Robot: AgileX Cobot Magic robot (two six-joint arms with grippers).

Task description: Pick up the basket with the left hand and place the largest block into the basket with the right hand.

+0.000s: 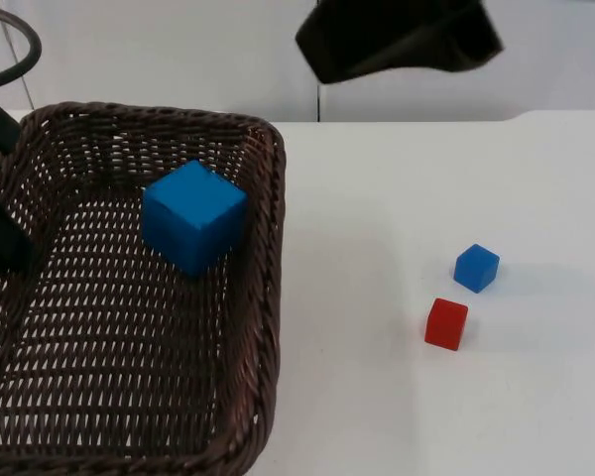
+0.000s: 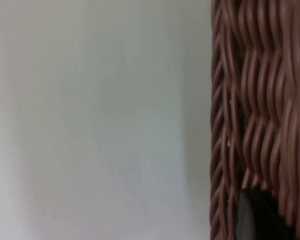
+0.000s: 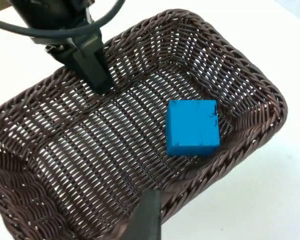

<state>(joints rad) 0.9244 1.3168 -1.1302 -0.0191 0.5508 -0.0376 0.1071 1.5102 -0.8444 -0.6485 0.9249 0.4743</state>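
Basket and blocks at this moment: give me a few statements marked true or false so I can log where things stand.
1. The large blue block lies inside the basket. True.
2. The small red block is in the basket. False: it sits on the table.
3. The left gripper is at the basket's rim. True.
4. The small blue block is stacked on the red one. False: they stand side by side.

The table (image 1: 456, 397) is overlooked from above; the basket (image 1: 129, 327) is viewed closely by both wrist cameras, its weave (image 2: 255, 100) nearest.
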